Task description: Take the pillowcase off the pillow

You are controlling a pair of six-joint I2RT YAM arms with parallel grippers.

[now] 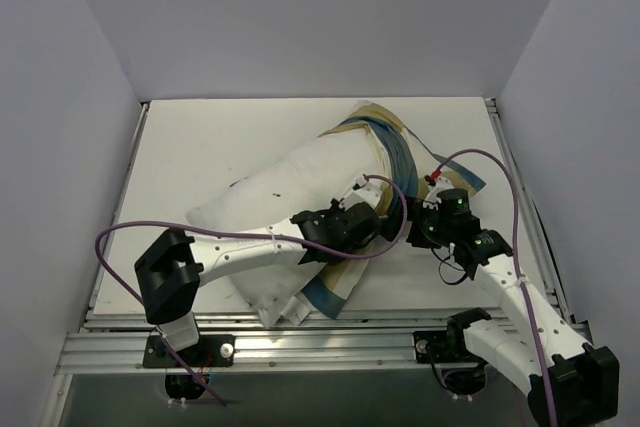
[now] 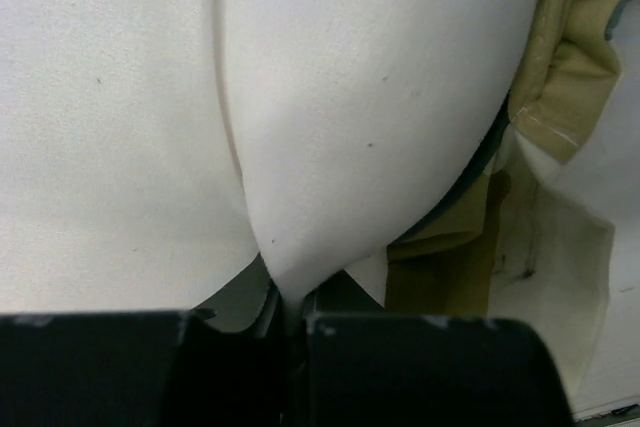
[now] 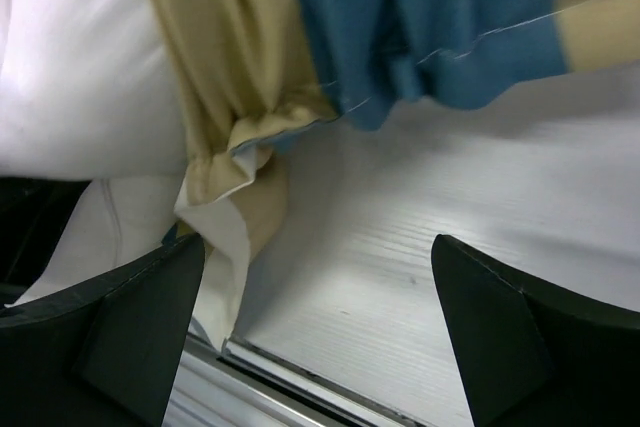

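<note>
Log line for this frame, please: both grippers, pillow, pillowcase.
left gripper: shut on pillow | right gripper: open, empty, beside pillowcase | pillowcase: partly off, bunched at pillow's right end | pillow: mostly bare

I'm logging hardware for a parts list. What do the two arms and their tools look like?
The left arm and right arm have white links with chunky black joint housings, and a purple cable loops along each. The left tool and right tool have matte black, blocky fingers. Small green lights glow at the right wrist.
</note>
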